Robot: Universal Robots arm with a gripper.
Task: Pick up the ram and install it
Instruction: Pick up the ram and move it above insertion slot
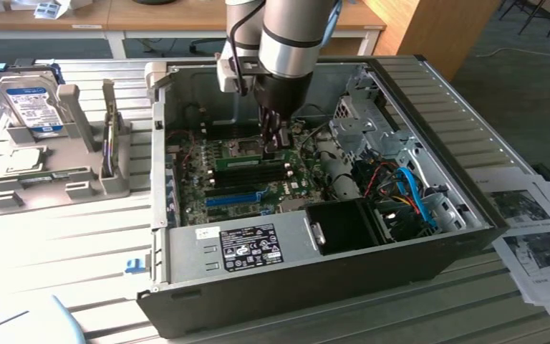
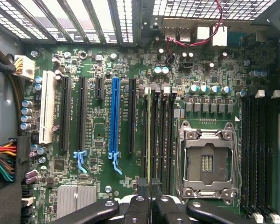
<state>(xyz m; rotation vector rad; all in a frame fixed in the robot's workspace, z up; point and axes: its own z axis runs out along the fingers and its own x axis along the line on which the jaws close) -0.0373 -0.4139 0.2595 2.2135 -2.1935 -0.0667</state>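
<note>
**Ram pinched over the memory slots, arm down inside the case**

At the exterior view's left we note a grey rack [image 1: 55, 183] on the slatted table [image 1: 65, 244]. A hard drive [image 1: 29, 107] stands upright in the rack, its blue-white label facing out.

In the middle, an open computer case [image 1: 304, 294] lies on its side with the motherboard [image 1: 256, 179] facing up. The arm [image 1: 289, 43] comes straight down into the case. The gripper [image 1: 273, 140] sits low over the board, close by the CPU socket [image 1: 241, 148]. Nearer the case's front wall we log a power supply [image 1: 246, 244] with a printed label and, beside it, a black fan shroud [image 1: 346, 226].

At the exterior view's right, printed papers [image 1: 538, 229] lie on the table, well apart from the arm.

In the wrist view we see the ram [image 2: 150, 135] edge-on, as a thin green strip. The fingers [image 2: 139, 207] stand narrow, clamped on either face of it. The stick runs lengthwise along the bank of black memory slots [image 2: 161, 135]. That bank lies between the blue expansion slot [image 2: 115, 116] and the bare socket. We cannot tell whether the ram's lower edge has entered a slot.
</note>
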